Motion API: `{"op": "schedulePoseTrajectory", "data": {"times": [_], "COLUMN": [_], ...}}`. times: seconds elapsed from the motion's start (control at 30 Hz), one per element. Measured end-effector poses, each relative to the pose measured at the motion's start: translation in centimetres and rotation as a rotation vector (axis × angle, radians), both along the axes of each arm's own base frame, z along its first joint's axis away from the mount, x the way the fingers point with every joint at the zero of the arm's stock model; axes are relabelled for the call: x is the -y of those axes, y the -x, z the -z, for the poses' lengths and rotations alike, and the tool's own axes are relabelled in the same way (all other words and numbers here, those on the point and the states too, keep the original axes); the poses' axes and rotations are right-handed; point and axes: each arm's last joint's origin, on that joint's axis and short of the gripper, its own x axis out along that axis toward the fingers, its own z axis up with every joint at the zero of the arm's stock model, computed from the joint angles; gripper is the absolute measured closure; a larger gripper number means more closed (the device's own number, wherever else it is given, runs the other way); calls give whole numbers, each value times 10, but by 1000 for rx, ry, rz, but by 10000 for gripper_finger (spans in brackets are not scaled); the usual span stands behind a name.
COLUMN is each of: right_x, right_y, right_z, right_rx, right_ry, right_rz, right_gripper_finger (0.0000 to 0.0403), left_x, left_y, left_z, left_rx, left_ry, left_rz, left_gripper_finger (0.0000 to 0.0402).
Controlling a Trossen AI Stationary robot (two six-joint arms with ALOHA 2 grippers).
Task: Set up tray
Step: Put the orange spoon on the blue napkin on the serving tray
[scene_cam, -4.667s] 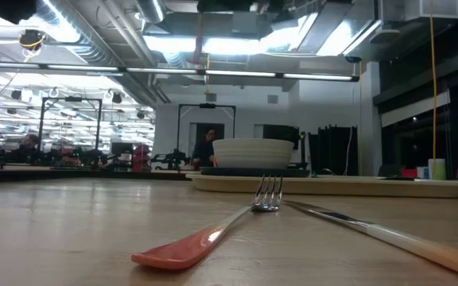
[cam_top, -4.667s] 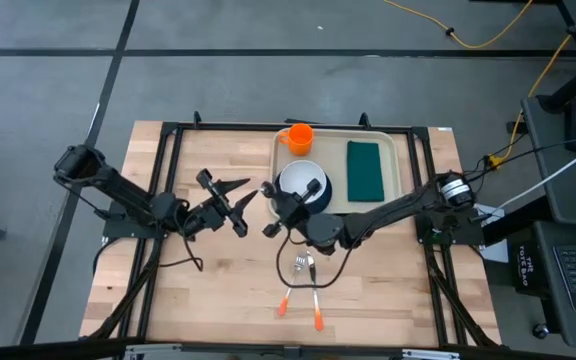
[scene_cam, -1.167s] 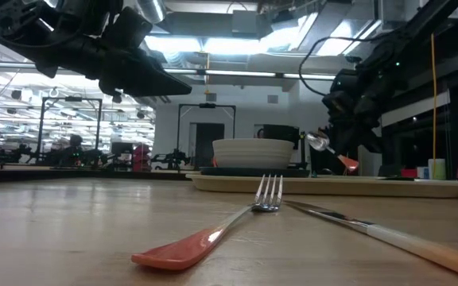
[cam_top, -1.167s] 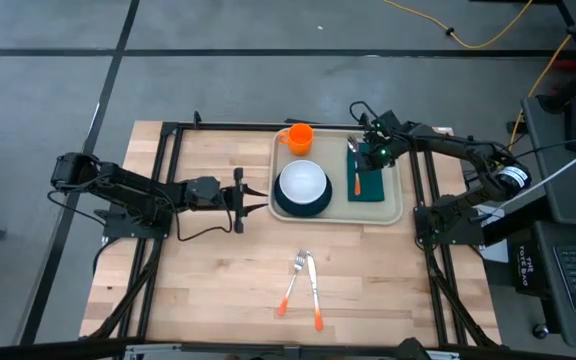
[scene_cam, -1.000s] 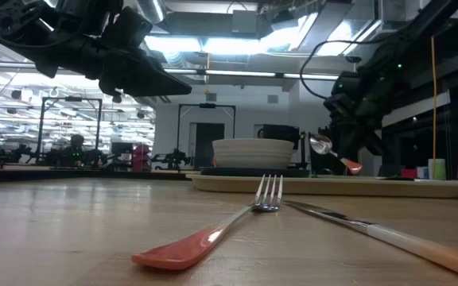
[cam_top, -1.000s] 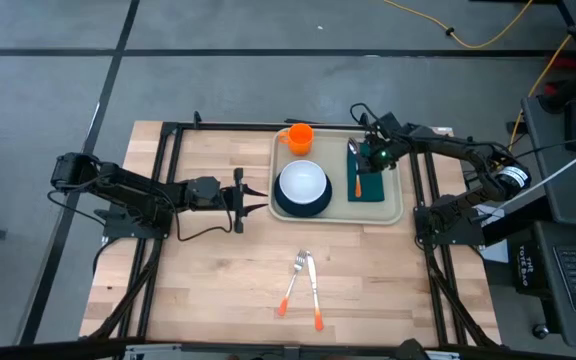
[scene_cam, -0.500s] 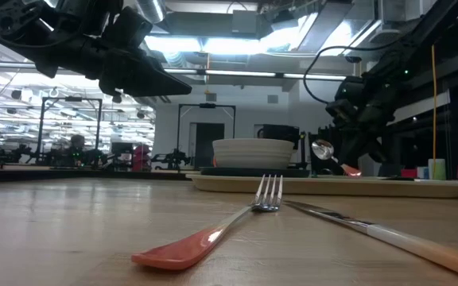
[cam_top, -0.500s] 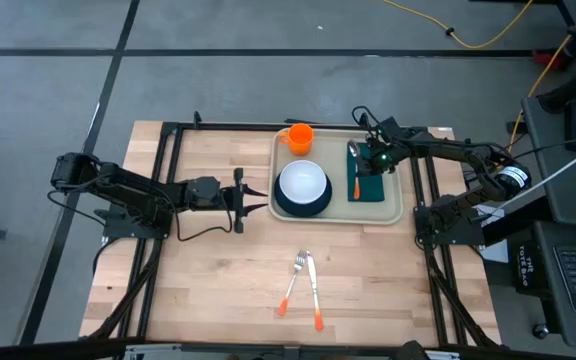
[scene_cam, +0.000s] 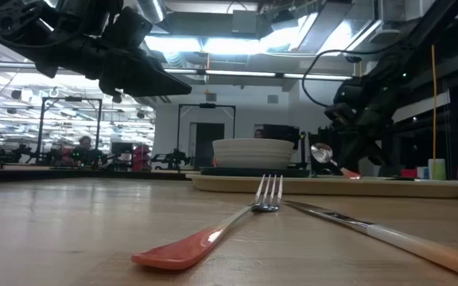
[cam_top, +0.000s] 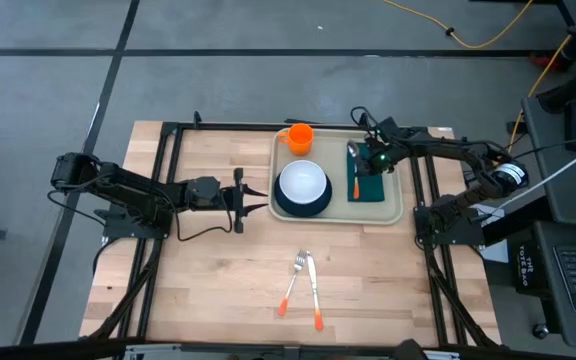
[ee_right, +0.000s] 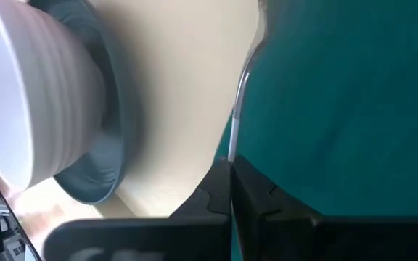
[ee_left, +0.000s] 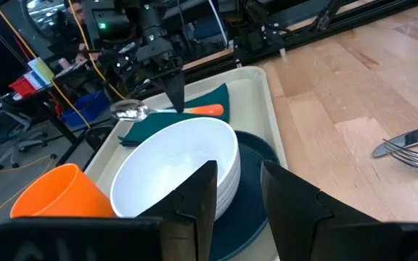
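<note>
Two arms work around the tray (cam_top: 394,205), which lies at the table's far edge, right of centre. Over the tray's green napkin (cam_top: 372,188), the right gripper (cam_top: 366,167) pinches a spoon (ee_left: 167,110) by its metal neck. Left of the tray the left gripper (cam_top: 240,198) hovers, fingers slightly apart, empty. Beside the napkin a white bowl (cam_top: 302,182) sits on a teal plate (cam_top: 280,206); behind them, an orange cup (cam_top: 299,136). Nearer than the tray lie a fork (cam_top: 293,282) and knife (cam_top: 313,293).

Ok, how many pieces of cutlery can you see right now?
3. A spoon with an orange handle is above the napkin's edge on the tray, gripped by the right gripper. A fork and knife lie on the table.
</note>
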Motion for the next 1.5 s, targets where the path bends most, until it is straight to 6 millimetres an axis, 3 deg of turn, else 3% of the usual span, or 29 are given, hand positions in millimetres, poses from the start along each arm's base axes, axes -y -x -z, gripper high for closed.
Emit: {"op": "schedulePoseTrajectory", "data": {"times": [0.4, 0.97, 1.5], "right_x": [7, 5, 2], "right_y": [-5, -3, 1], "right_z": [17, 0, 2], "right_rx": [-26, 35, -42], "right_ry": [-6, -70, -108], "right_rz": [9, 121, 184], "right_gripper_finger": [403, 403, 403], "left_x": [0, 0, 0], "left_y": [0, 0, 0], "left_z": [0, 0, 0], "left_rx": [0, 0, -2], "left_ry": [0, 0, -8], "left_rz": [0, 0, 1], "left_gripper_finger": [299, 299, 299]}}
